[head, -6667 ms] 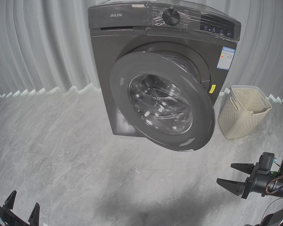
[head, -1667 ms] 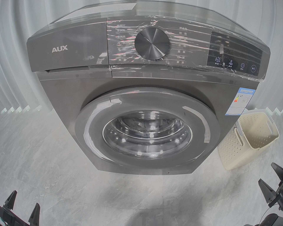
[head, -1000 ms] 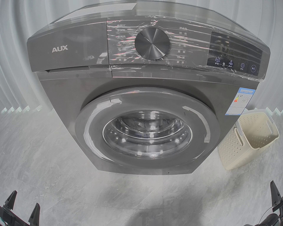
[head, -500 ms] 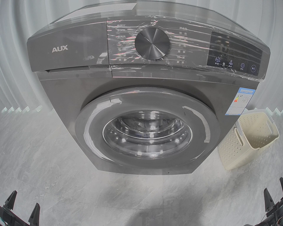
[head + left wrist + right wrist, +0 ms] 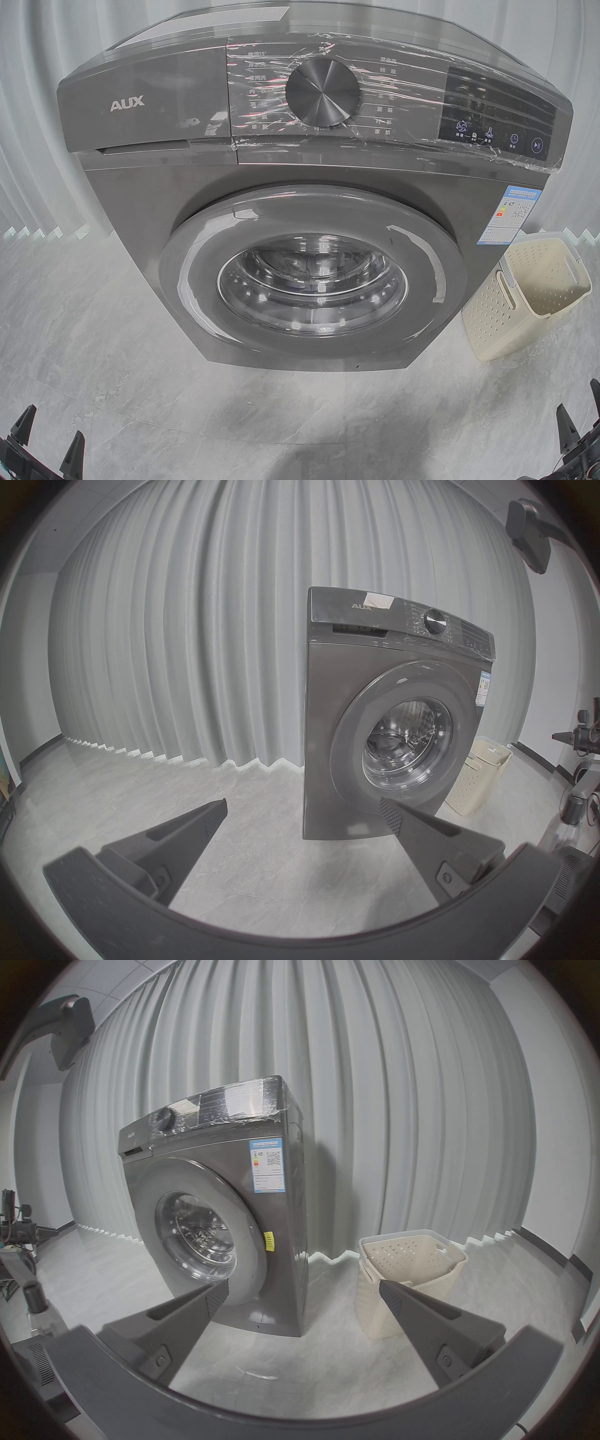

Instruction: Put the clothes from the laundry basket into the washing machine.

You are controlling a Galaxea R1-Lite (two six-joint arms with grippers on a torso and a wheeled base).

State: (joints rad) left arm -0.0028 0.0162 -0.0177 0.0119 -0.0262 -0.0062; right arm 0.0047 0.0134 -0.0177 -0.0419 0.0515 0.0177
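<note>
The grey washing machine (image 5: 156,187) stands right in front of me, its round glass door (image 5: 312,284) shut against the front. The cream perforated laundry basket (image 5: 537,294) sits on the floor at the machine's right side, upright, and its visible inside is bare. My left gripper (image 5: 52,425) hangs low at the bottom left, open and holding nothing. My right gripper (image 5: 578,403) is low at the bottom right, short of the basket, open and holding nothing. The wrist views show both the left gripper (image 5: 301,805) and the right gripper (image 5: 303,1285) spread wide, facing the machine (image 5: 325,730) and the basket (image 5: 406,1266).
Pale pleated curtains (image 5: 37,125) hang behind the machine and the basket. Grey marble-look floor (image 5: 187,406) stretches open between me and the machine.
The view has come closer to the machine, and its door, open 6.7 s ago, is now shut. Over the last seconds my right gripper moved towards the bottom right corner. The left one stayed put.
</note>
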